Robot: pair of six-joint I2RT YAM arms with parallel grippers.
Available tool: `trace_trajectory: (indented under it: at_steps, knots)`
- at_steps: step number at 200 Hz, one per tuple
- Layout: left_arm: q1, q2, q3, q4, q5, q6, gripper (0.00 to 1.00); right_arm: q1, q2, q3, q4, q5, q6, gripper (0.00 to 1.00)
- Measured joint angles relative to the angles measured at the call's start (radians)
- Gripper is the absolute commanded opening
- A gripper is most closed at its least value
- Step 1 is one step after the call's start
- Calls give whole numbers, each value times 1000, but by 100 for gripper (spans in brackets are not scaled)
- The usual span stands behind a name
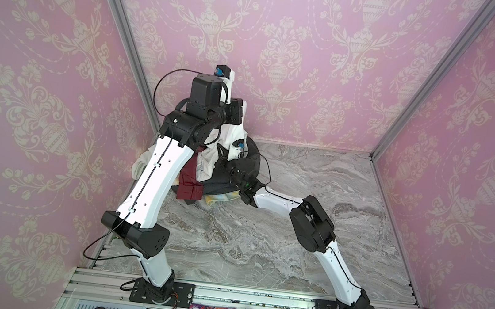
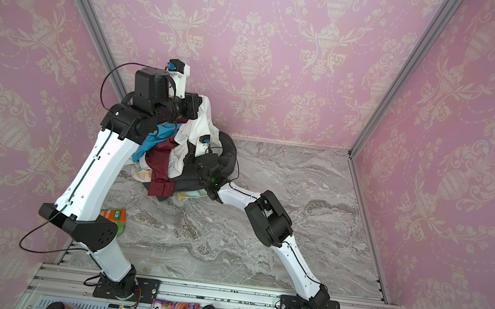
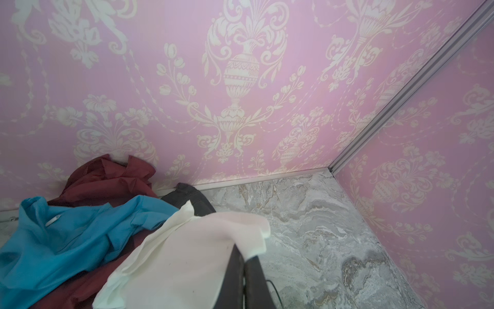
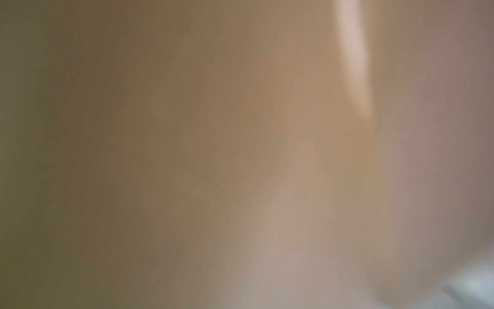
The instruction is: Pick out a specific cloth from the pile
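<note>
Cloth [image 3: 181,254] drapes nearest the lens, pinched in left gripper [image 3: 244,263] and held high above pile [image 2: 161,167], likely to peel it free. Its lower part lies on pile. Right gripper [image 2: 190,155] sits pressed together among lower white folds; its hold is hidden.

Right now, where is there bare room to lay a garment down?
Bare: marble top from the pile to the right wall, and the front middle between left arm and right arm. Crowded: back-left corner, under the lifted white shirt.
</note>
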State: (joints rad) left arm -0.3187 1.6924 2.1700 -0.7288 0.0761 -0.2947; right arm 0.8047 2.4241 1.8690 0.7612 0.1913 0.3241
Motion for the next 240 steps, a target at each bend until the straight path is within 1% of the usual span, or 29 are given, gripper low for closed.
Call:
trace_trajectory:
  at_steps: [24,41,65,70,86,96,101,108,114,135,144,158,173,193,212,240]
  knots:
    - [77,-36,-103,50,1,-19,0,-10,-49,2,-150,-11,3,0]
    - [143,-72,-210,96,0,-43,0,-17,-90,32,-258,-35,19,0]
    - [232,-114,-359,148,5,-89,10,-32,-126,145,-390,-75,48,0]
    - [246,-117,-380,156,5,-96,14,-35,-126,182,-420,-87,55,0]
    - [275,-122,-435,175,5,-114,34,-47,-122,307,-509,-119,71,0]
    - [282,-124,-461,192,6,-124,55,-53,-117,388,-562,-136,72,0]
    - [283,-125,-475,198,8,-125,63,-55,-112,431,-583,-147,73,0]
    - [285,-129,-493,209,13,-133,69,-58,-106,489,-609,-158,73,0]
    - [286,-134,-506,217,21,-138,72,-60,-102,536,-628,-167,73,0]
    - [291,-152,-537,241,51,-150,78,-68,-90,679,-673,-191,73,0]
    - [292,-159,-543,254,67,-151,80,-71,-89,716,-681,-198,73,0]
    - [293,-177,-566,293,103,-153,88,-76,-89,748,-679,-208,72,0]
    - [296,-205,-615,348,156,-153,94,-80,-90,753,-678,-219,72,0]
    - [296,-241,-692,430,232,-152,97,-85,-90,747,-691,-227,70,0]
    - [296,-267,-773,516,302,-148,99,-90,-91,730,-692,-229,70,0]
    - [285,-276,-876,641,378,-140,99,-91,-98,705,-693,-228,70,0]
